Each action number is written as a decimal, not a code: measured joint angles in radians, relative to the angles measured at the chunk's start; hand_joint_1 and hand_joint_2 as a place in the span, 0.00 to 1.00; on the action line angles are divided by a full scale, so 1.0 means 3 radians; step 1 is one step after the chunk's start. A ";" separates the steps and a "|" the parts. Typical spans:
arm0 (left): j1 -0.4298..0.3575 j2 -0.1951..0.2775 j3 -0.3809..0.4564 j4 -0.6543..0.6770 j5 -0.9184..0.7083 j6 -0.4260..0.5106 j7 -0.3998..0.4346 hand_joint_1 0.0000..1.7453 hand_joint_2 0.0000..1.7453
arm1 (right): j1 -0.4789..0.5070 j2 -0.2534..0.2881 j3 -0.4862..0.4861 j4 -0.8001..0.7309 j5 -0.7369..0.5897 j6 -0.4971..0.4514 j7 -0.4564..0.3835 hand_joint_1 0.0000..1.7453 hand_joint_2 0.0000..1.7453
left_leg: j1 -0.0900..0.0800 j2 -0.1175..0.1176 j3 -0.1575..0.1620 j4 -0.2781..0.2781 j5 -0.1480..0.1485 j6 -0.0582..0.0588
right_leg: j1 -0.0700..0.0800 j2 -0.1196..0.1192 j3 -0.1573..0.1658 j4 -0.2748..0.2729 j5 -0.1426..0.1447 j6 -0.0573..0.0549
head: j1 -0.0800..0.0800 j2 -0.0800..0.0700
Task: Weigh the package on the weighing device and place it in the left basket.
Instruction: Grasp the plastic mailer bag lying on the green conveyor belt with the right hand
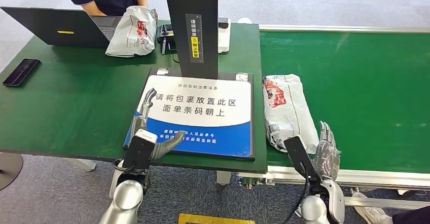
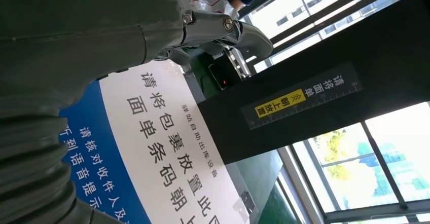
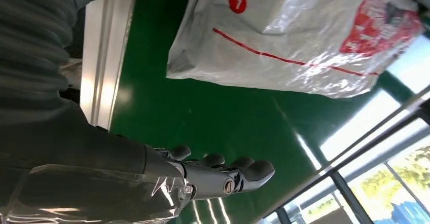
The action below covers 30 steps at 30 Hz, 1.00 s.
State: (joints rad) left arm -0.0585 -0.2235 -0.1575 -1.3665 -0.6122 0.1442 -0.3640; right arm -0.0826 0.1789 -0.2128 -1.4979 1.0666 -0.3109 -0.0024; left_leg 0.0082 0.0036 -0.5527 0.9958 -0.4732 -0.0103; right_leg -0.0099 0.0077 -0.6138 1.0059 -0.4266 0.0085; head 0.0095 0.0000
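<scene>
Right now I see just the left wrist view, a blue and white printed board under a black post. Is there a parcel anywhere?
Observer: Yes, a white plastic mailer bag with red print lies on the green conveyor belt, just right of the board.
Operator: Is anything holding it?
Observer: No. The right hand is beside it, fingers straight, not touching it.
Operator: Anything else lying about?
Observer: A black phone lies near the green table's left edge.

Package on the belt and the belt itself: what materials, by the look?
Package: looks like thin plastic film, white with red print, glossy; it crinkles and throws glints in the right wrist view. Belt: smooth green sheet, likely PVC or rubber, semi-gloss; it mirrors the window light beside the right hand. Neither is certain from looks alone.
</scene>
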 joint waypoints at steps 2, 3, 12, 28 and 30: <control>-0.0001 0.0000 0.0000 -0.0002 -0.0009 -0.0017 0.0011 0.00 1.00 | -0.0027 -0.0003 -0.0053 0.0062 0.0148 0.0043 0.0092 0.00 1.00 | 0.0000 0.0000 0.0000 0.0000 0.0000 0.0000 | 0.0000 0.0000 0.0000 0.0000 0.0000 0.0000 | 0.0000 0.0000; -0.0001 0.0000 0.0000 -0.0004 -0.0014 -0.0025 0.0014 0.00 1.00 | -0.0034 -0.0006 -0.0079 0.0091 0.0205 0.0060 0.0126 0.00 1.00 | 0.0000 0.0000 0.0000 0.0000 0.0000 0.0000 | 0.0000 0.0000 0.0000 0.0000 0.0000 0.0000 | 0.0000 0.0000; 0.0017 0.0000 0.0001 -0.0020 -0.0023 -0.0043 0.0021 0.00 1.00 | -0.0035 -0.0031 -0.0191 0.0235 0.0386 0.0126 0.0227 0.00 1.00 | 0.0000 0.0000 -0.0001 0.0000 0.0000 0.0000 | 0.0000 0.0000 0.0000 0.0000 -0.0001 0.0000 | 0.0000 0.0000; 0.0258 0.0000 0.0036 -0.0285 -0.0019 -0.0089 0.0067 0.00 1.00 | 0.0113 -0.0032 -0.0012 0.0141 0.0366 0.0418 0.0331 0.00 1.00 | 0.0000 -0.0001 -0.0001 0.0000 -0.0002 0.0001 | -0.0001 0.0000 0.0000 0.0000 -0.0003 0.0004 | 0.0000 0.0000; 0.0258 0.0000 0.0036 -0.0285 -0.0019 -0.0090 0.0067 0.00 1.00 | 0.0120 -0.0032 -0.0006 0.0132 0.0365 0.0428 0.0334 0.00 1.00 | 0.0000 -0.0001 0.0000 0.0000 -0.0002 0.0001 | -0.0001 0.0000 0.0000 0.0000 -0.0003 0.0004 | 0.0000 0.0000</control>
State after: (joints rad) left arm 0.0190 -0.2235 -0.1469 -1.4519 -0.6180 0.1172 -0.3438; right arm -0.0466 0.1694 -0.2147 -1.4583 1.1761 -0.1826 0.0977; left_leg 0.0082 0.0033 -0.5528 0.9957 -0.4737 -0.0100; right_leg -0.0102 0.0076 -0.6137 1.0060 -0.4275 0.0097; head 0.0096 0.0000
